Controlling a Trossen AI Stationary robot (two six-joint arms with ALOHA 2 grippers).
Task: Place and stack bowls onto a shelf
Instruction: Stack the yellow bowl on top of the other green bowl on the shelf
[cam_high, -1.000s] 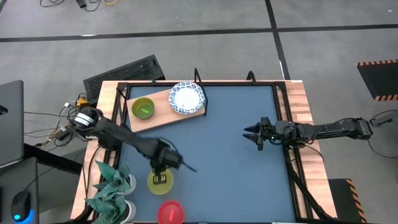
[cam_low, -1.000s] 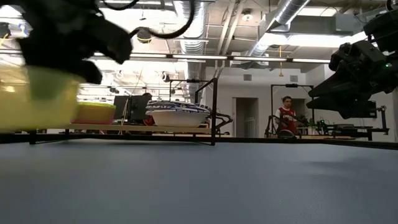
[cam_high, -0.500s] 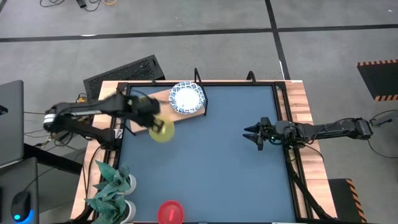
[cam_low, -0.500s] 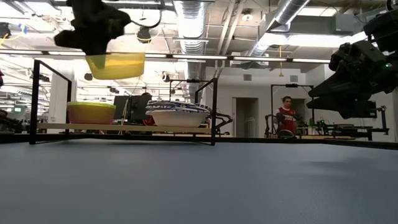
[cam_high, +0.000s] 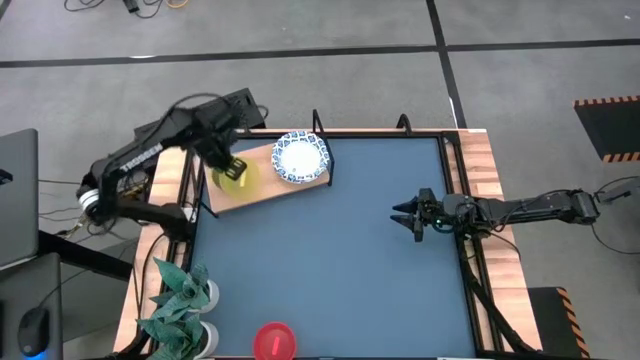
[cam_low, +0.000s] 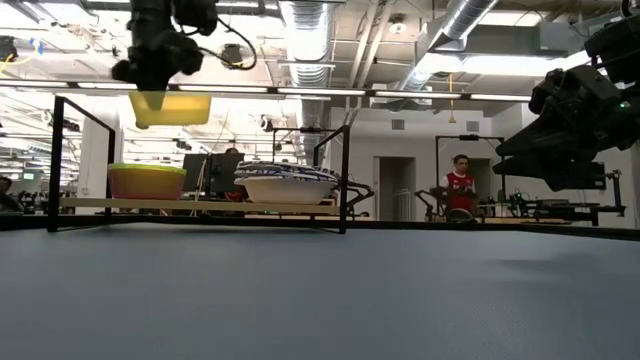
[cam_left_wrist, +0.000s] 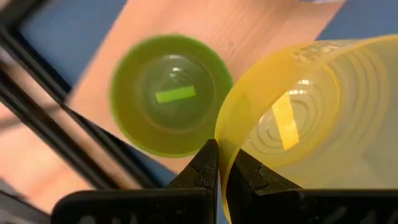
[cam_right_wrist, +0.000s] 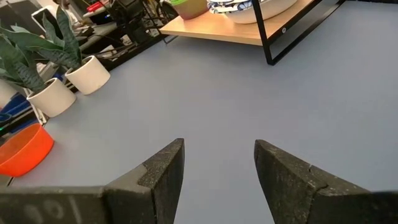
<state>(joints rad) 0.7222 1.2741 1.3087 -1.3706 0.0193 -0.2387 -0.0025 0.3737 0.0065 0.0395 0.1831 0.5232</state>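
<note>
Left tool (cam_left_wrist: 217, 163) clamped on yellow bowl (cam_left_wrist: 311, 118) rim, above green bowl (cam_left_wrist: 169, 93).

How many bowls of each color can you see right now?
Yellow bowl, held up by the left claw: 1
Green bowl on the shelf: 1
Red bowl on the table: 1
White bowls with blue rims, stacked so the count is unclear: at least 1
Total: at least 4
</note>
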